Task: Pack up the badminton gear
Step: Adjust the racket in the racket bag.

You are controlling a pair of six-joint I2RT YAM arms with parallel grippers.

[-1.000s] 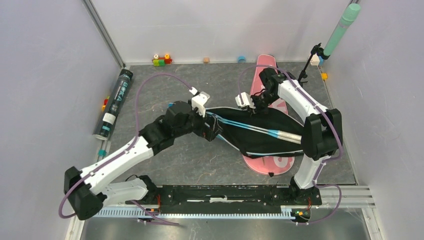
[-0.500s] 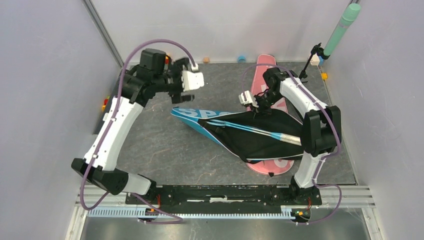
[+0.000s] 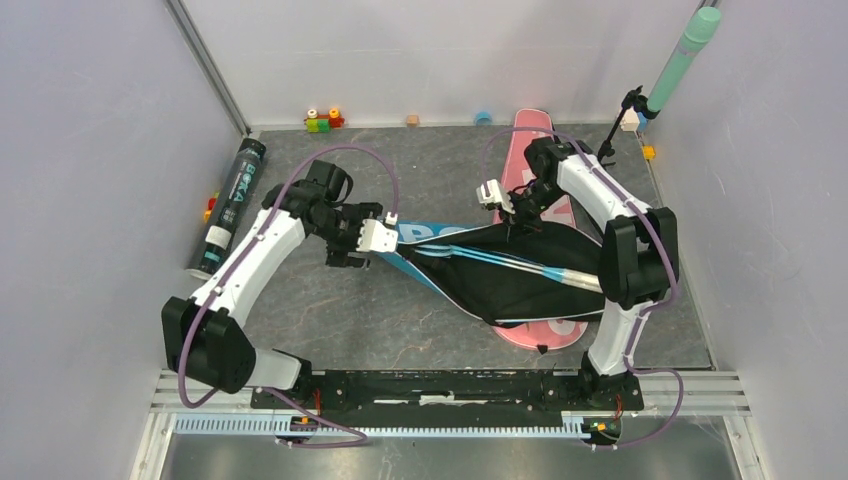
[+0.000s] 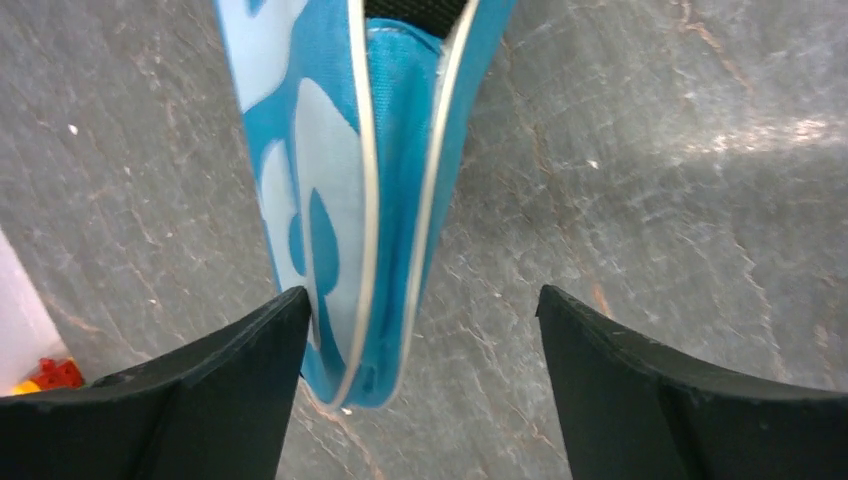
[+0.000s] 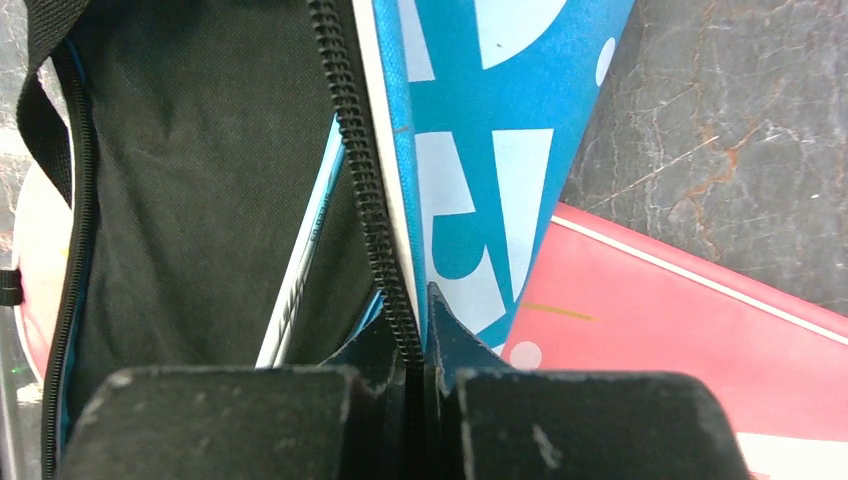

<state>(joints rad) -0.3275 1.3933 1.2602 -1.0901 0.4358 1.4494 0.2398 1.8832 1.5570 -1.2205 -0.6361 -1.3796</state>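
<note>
The blue "SPORT" bag (image 3: 470,262) lies open across the middle, black lining up, with a blue racket (image 3: 555,272) inside. It rests on the pink bag (image 3: 530,150). My left gripper (image 3: 362,240) is open at the blue bag's narrow left end. In the left wrist view that tip (image 4: 345,220) lies between the fingers of my left gripper (image 4: 420,300), closer to the left one. My right gripper (image 3: 503,203) is shut on the bag's zipper edge (image 5: 385,260); the right wrist view shows my right gripper (image 5: 422,335), the racket shaft (image 5: 298,285) and the pink bag (image 5: 690,330). The dark tube (image 3: 228,205) lies at the left wall. No shuttlecocks show.
Coloured toy blocks (image 3: 322,120) sit along the back wall, with more by the left wall (image 3: 210,207). A black tripod stand (image 3: 618,130) holding a green tube (image 3: 682,58) stands at the back right corner. Walls enclose the grey mat (image 3: 400,320) on three sides.
My left gripper left the bag's mouth, swung up to the back left, and has come down at the blue bag's narrow tip. My right gripper still holds the zipper edge.
</note>
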